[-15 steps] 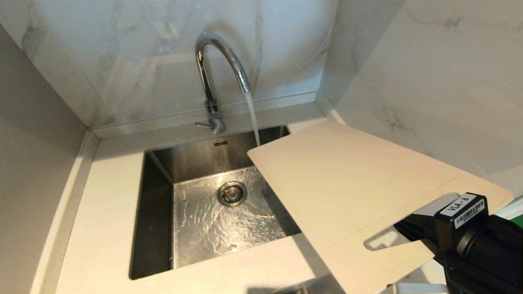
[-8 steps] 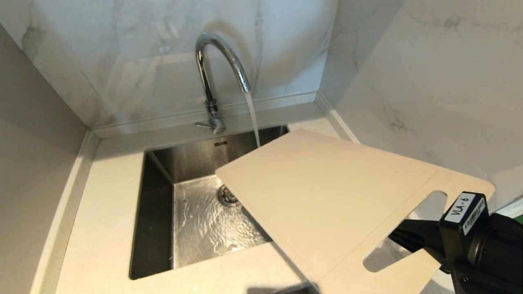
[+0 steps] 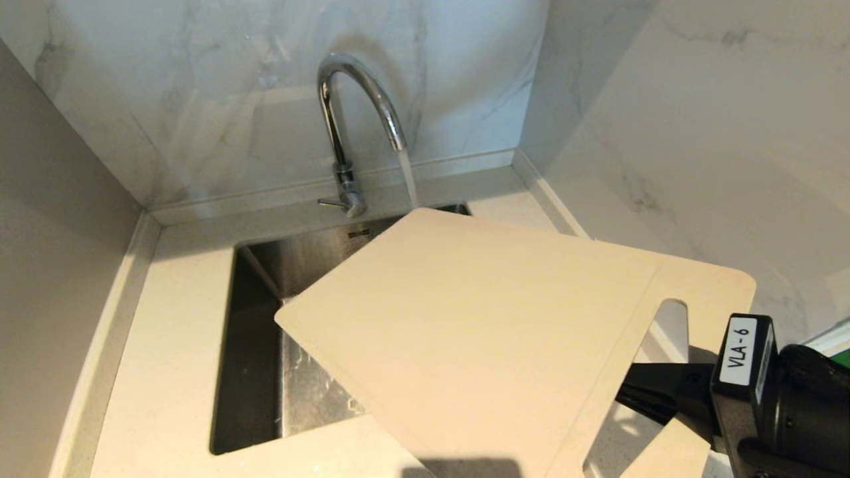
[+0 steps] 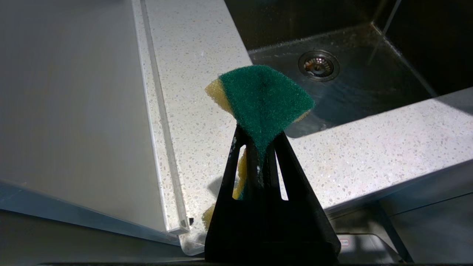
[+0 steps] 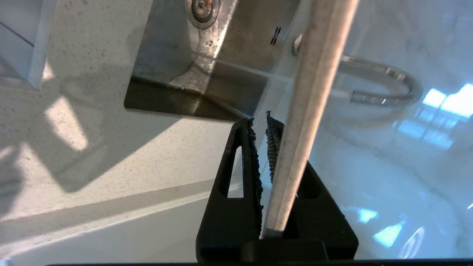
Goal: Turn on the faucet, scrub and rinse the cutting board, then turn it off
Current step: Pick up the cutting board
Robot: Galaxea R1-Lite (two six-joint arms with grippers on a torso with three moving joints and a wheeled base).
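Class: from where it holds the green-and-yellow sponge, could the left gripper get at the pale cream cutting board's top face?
Probably yes: the left gripper sits by the sink's near edge, nothing lies between, and the pale cream cutting board is held over the basin.

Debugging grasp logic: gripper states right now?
Left gripper: shut on the sponge.
Right gripper: shut on the cutting board, gripped at its handle end.

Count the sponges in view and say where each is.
1. The green-and-yellow sponge is pinched in the left gripper, above the countertop beside the sink. Others may be hidden.
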